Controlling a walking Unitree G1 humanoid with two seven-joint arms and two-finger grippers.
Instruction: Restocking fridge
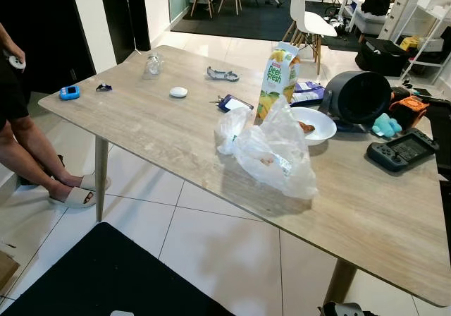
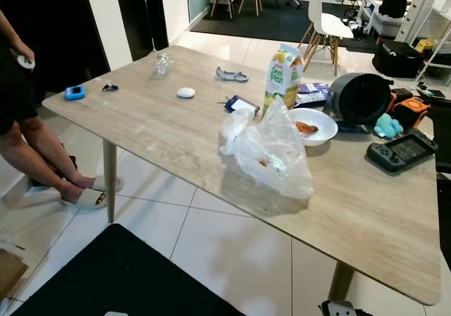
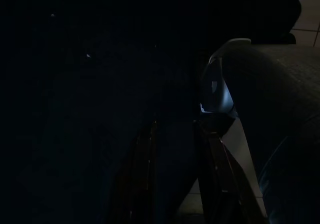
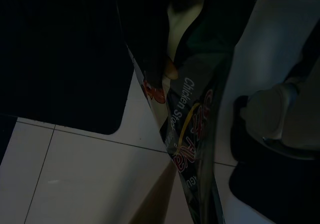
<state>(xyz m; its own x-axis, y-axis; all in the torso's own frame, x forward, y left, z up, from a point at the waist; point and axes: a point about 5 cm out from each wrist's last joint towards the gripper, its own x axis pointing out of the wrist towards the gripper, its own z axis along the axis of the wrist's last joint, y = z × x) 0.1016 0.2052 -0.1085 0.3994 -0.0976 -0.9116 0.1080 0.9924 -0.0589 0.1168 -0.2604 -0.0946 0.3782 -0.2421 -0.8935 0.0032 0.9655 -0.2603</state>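
Note:
A green and yellow juice carton [image 1: 280,76] stands upright on the wooden table [image 1: 141,125]. In front of it lies a crumpled clear plastic bag [image 1: 271,150] with something inside. Beside the carton is a white bowl [image 1: 317,127] holding a piece of food. In the right wrist view, my right gripper [image 4: 172,71] hangs low over the tiled floor, shut on a dark printed food packet [image 4: 192,134] that dangles from it. The left wrist view is very dark; my left gripper [image 3: 175,184] hangs idle.
A person [image 1: 21,140] in slippers stands at the table's left end. The table also bears a black pot on its side, a game controller [image 1: 402,150], a small jar [image 1: 153,64] and a blue gadget [image 1: 69,92]. A black mat [image 1: 106,274] lies in front; white chairs [image 1: 310,20] stand behind.

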